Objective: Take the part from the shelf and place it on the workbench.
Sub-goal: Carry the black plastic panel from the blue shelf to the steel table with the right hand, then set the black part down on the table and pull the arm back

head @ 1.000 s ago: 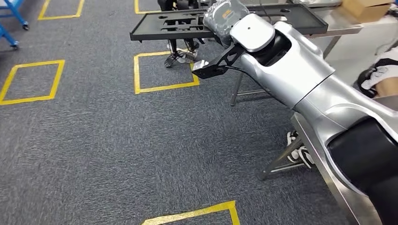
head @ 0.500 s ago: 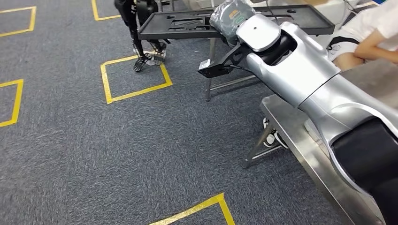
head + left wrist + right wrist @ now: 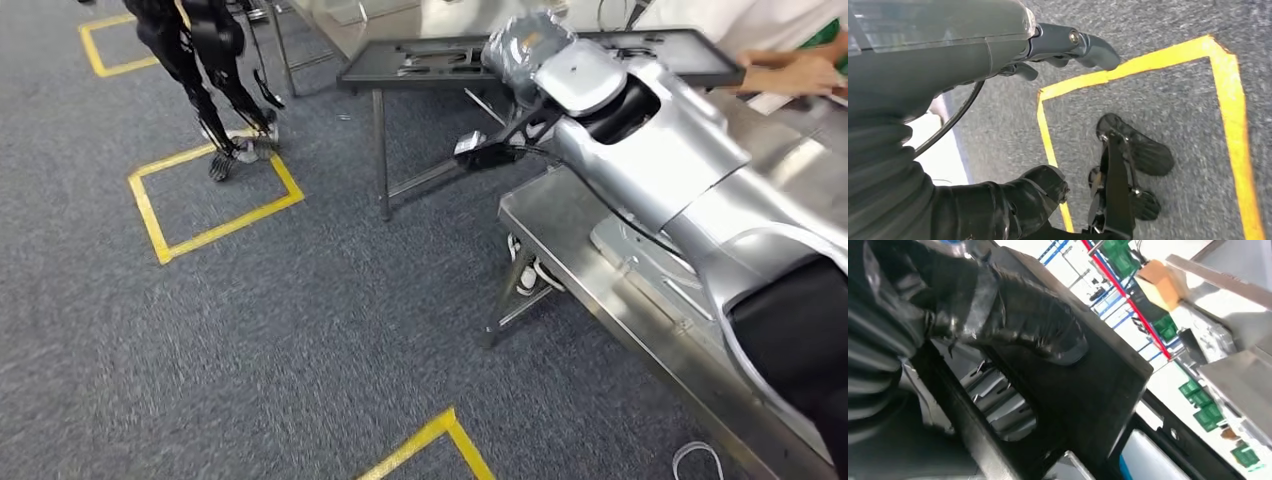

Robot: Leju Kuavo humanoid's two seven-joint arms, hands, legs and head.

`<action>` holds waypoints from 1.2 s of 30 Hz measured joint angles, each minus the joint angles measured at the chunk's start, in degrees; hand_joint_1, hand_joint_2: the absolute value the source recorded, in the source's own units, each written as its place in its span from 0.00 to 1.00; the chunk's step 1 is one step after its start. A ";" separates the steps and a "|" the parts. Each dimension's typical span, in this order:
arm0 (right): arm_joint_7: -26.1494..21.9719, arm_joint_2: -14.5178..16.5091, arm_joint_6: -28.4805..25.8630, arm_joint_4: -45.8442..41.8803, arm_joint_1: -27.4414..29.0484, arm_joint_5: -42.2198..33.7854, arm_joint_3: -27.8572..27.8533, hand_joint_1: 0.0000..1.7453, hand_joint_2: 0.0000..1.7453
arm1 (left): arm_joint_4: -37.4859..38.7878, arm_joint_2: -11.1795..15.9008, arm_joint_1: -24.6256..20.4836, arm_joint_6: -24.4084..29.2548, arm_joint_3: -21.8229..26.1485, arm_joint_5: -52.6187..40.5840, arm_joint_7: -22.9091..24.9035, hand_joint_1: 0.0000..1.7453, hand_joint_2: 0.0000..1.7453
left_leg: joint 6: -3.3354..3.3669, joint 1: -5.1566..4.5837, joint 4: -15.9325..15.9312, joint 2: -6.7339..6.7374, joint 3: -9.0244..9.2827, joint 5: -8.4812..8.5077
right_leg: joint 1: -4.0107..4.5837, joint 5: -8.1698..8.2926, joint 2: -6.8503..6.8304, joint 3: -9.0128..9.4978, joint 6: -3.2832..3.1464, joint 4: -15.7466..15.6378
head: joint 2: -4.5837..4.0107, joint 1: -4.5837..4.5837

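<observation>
Right hand (image 3: 1013, 315) grips one black part (image 3: 450, 60); head view adds workbench (image 3: 600, 270). Left hand (image 3: 1068, 45): empty, fingers apart.

Grey-blue carpet (image 3: 300, 330) covers the floor, marked with squares of yellow tape (image 3: 212, 232); a corner of another yellow outline (image 3: 430, 440) lies nearer the camera. A steel workbench (image 3: 590, 270) runs along the right side on angled metal legs (image 3: 512, 290), its top bright with reflected light. Beyond it stands a second steel table (image 3: 380, 20) on thin legs. A white cable loop (image 3: 700, 458) lies on the carpet beside the workbench. In the right wrist view, green bins (image 3: 1120, 260) on blue racking and a cardboard box (image 3: 1155, 277) show in a brightly lit area.
</observation>
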 joint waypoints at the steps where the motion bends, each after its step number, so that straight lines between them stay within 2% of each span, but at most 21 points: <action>1: 0.05 -0.80 0.01 -0.05 -0.23 -0.02 0.07 1.00 1.00 | 0.01 0.01 0.03 0.04 0.01 -0.02 -0.12 0.00 1.00 | 0.37 0.02 -0.29 0.71 0.18 0.13 | 0.11 -1.09 -1.96 -1.09 0.21 2.11 | 0.00 0.03; 2: 0.17 -1.56 -0.01 -0.09 -0.41 -0.07 0.14 1.00 1.00 | 0.00 0.05 0.13 0.13 0.01 -0.08 -0.24 0.00 1.00 | 0.63 -0.14 -0.42 1.34 0.29 0.12 | 0.16 -2.53 -4.12 -2.67 0.44 5.23 | 0.00 0.09; 3: 0.30 -2.27 -0.02 -0.15 -0.44 -0.13 0.20 1.00 1.00 | 0.00 0.07 0.22 0.23 0.01 -0.18 -0.38 0.00 1.00 | 0.83 -0.29 -0.47 1.99 0.36 0.02 | 0.03 -3.94 -5.28 -4.60 0.63 8.89 | 0.00 0.09; 5: 0.46 -3.85 0.01 -0.36 -0.06 -0.26 0.32 1.00 1.00 | 0.00 0.10 0.32 0.46 0.01 -0.42 -0.63 0.00 1.00 | 1.05 -0.54 -0.46 3.38 0.60 -0.33 | -0.20 -4.64 -6.05 -7.32 0.76 13.36 | 0.00 0.10; 6: 0.48 -4.63 0.04 -0.49 0.16 -0.31 0.42 1.00 1.00 | 0.00 0.11 0.32 0.52 0.01 -0.54 -0.75 0.00 1.00 | 1.09 -0.64 -0.46 4.10 0.83 -0.57 | -0.21 -3.48 -6.22 -7.25 0.67 12.70 | 0.00 0.10; 7: 0.48 -5.40 0.06 -0.66 0.30 -0.38 0.52 1.00 1.00 | 0.00 0.11 0.32 0.56 0.01 -0.69 -0.84 0.00 1.00 | 1.08 -0.74 -0.46 4.79 1.17 -0.87 | -0.12 -1.43 -6.57 -5.96 0.43 9.78 | 0.00 0.11; 9: 0.52 -6.64 0.07 -1.09 0.33 -0.59 0.66 1.00 1.00 | 0.01 0.08 0.35 0.54 0.01 -0.96 -0.90 0.00 1.00 | 0.90 -0.99 -0.58 6.20 2.01 -1.56 | 0.85 1.89 -9.06 -2.17 -0.43 2.27 | 0.00 0.10; 11: 0.59 -7.55 0.08 -1.59 0.29 -0.85 0.68 1.00 1.00 | 0.02 0.02 0.32 0.52 -0.01 -1.20 -0.91 0.00 1.00 | 0.49 -1.25 -0.78 7.68 2.58 -2.08 | 2.00 2.41 -10.93 -0.12 -1.31 -1.63 | 0.00 0.10; 13: 0.62 -8.47 0.12 -2.08 0.32 -1.07 0.69 1.00 1.00 | 0.02 -0.07 0.04 0.51 -0.02 -1.39 -0.91 0.00 1.00 | -0.03 -1.46 -1.12 9.23 3.11 -2.47 | 2.19 2.17 -9.94 0.35 -1.87 -2.44 | 0.00 0.09; 14: 0.63 -8.90 0.14 -2.38 0.30 -1.11 0.70 1.00 1.00 | 0.02 -0.09 -0.11 0.51 -0.02 -1.47 -0.91 0.00 1.00 | -0.26 -1.45 -1.00 9.00 3.35 -2.83 | 1.98 2.23 -9.19 0.74 -2.06 -2.88 | -0.01 0.08; 16: 0.72 -9.48 0.28 -2.79 0.09 -1.14 0.70 1.00 1.00 | 0.02 -0.11 -0.17 0.51 -0.02 -1.54 -0.91 0.00 1.00 | -0.53 -1.38 1.91 6.26 2.28 -4.50 | 1.36 2.35 -7.85 1.63 -2.60 -3.83 | -0.01 0.06; 18: 0.79 -9.68 0.72 -3.09 0.07 -1.15 0.72 1.00 1.00 | 0.02 -0.14 0.05 0.51 -0.02 -1.64 -0.90 0.00 1.00 | -0.64 -1.20 8.77 3.41 -1.44 -7.12 | 1.09 2.23 -6.31 1.96 -3.03 -3.97 | -0.01 0.04; 20: 0.71 -9.82 1.12 -3.32 0.30 -1.21 0.74 1.00 1.00 | 0.02 -0.15 0.19 0.50 -0.02 -1.75 -0.89 0.00 1.00 | -0.80 -1.16 13.94 2.95 -4.58 -8.71 | 1.06 2.09 -4.99 2.04 -3.19 -3.85 | -0.01 0.02; 24: 0.61 -10.14 1.25 -3.44 0.49 -1.27 0.76 1.00 1.00 | 0.02 -0.14 0.24 0.51 -0.02 -1.83 -0.89 0.00 1.00 | -0.83 -1.17 15.39 2.94 -5.77 -8.65 | 1.06 2.01 -4.25 2.06 -3.18 -3.70 | -0.01 0.02; 25: 0.58 -10.78 1.30 -3.79 0.67 -1.43 0.79 1.00 1.00 | 0.02 -0.14 0.27 0.57 -0.02 -1.94 -0.89 0.00 1.00 | -0.82 -1.14 13.46 2.74 -5.50 -6.60 | 0.99 1.77 -3.43 2.13 -3.03 -3.39 | -0.01 0.02; 28: 0.69 -14.10 1.63 -5.39 1.13 -2.11 0.84 1.00 1.00 | 0.04 -0.22 0.44 0.77 -0.03 -2.32 -0.80 0.00 1.00 | -0.68 -0.83 2.51 -1.13 -2.13 0.36 | 0.61 0.59 0.10 1.61 -1.79 -1.48 | -0.01 0.05; 29: 0.74 -15.02 1.86 -5.84 1.26 -2.26 0.84 1.00 1.00 | 0.04 -0.25 0.44 0.81 -0.04 -2.39 -0.76 0.00 1.00 | -0.50 -0.86 0.81 -1.94 -1.38 0.68 | 0.44 0.51 0.92 1.32 -1.35 -1.24 | 0.00 0.04; 31: 0.80 -16.78 2.41 -6.75 1.64 -2.55 0.84 1.00 1.00 | 0.05 -0.39 0.35 0.89 -0.04 -2.67 -0.73 0.00 1.00 | 0.14 -0.85 0.09 -0.48 -0.99 0.80 | 0.29 0.66 1.87 1.08 -0.75 -1.36 | 0.00 0.03; 33: 0.91 -18.51 2.79 -7.88 1.88 -3.04 0.84 1.00 1.00 | 0.05 -0.48 0.32 0.94 -0.04 -2.97 -0.77 0.00 1.00 | 0.89 -0.62 -0.76 1.11 -0.40 1.07 | 0.45 -0.69 -0.57 0.00 -0.04 0.91 | -0.01 0.21; 35: 1.08 -19.78 2.98 -9.03 2.24 -3.51 0.84 1.00 1.00 | 0.04 -0.44 0.49 0.98 -0.04 -3.20 -0.82 0.00 1.00 | 1.28 -0.66 -1.13 2.21 -0.06 1.03 | 0.23 -3.50 -4.43 -2.88 0.73 6.93 | -0.01 0.40; 36: 1.21 -20.47 3.00 -9.65 2.70 -3.68 0.84 1.00 1.00 | 0.04 -0.44 0.59 1.01 -0.05 -3.32 -0.82 0.00 1.00 | 1.31 -0.68 -1.15 2.70 0.04 0.91 | -0.11 -4.55 -5.39 -4.57 1.08 10.08 | -0.02 0.39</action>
